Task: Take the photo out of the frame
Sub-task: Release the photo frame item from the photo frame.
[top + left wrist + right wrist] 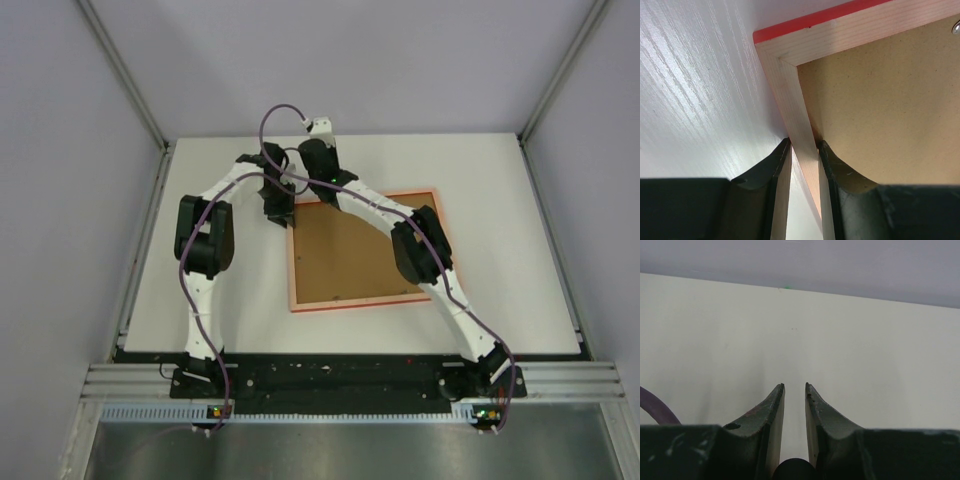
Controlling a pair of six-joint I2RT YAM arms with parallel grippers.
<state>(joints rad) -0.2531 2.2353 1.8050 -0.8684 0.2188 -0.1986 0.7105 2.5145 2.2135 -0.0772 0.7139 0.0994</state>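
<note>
Face down on the table (500, 200) – frame (350, 303), pale wood back up, brown backing board (345, 250) filling the opening. No sign of the photo; probably under that board, so judged not yet out. Left gripper (804, 145) pinching the frame's left rail near the far corner, one finger outside, one on the board side. Right gripper (795, 386) nearly pressed together, slim gap, nothing in it, hanging over bare table. Frame likely light and stiff, apt to slide on this smooth top – worth pinning by a rail. Board thin, fairly rigid; best lifted at an edge. Print probably flimsy, easy to crease: take by an edge, gentle squeeze.
</note>
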